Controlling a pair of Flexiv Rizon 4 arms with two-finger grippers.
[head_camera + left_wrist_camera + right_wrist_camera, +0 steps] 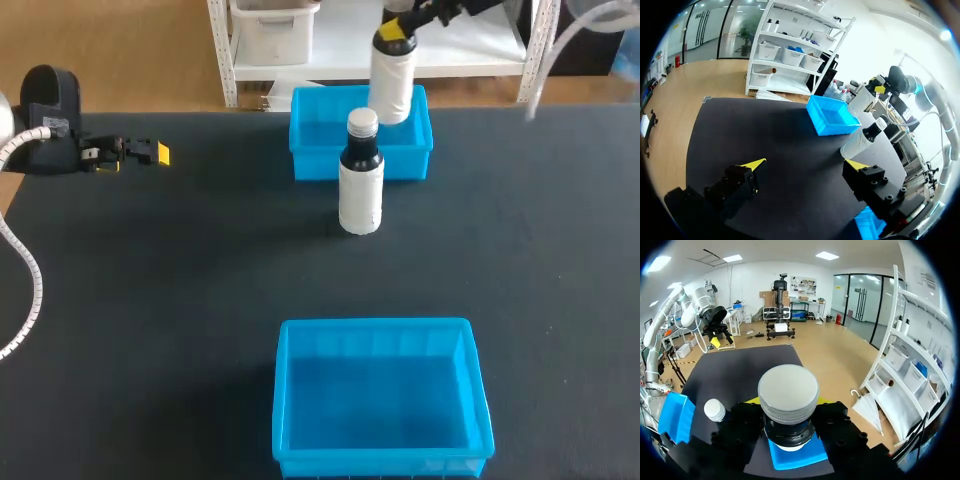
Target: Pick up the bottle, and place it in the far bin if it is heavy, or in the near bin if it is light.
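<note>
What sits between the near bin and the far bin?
In the head view, a standing bottle with a white body and dark neck sits between near bin and far bin, just before the far one.

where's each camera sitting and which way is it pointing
head: above and behind, looking down on the table; left gripper and right gripper show
left wrist: on left arm, looking across at the far bin; own open fingers show
right wrist: on right arm, looking down past the held bottle; own fingers grip it
shared: all show the standing bottle
</note>
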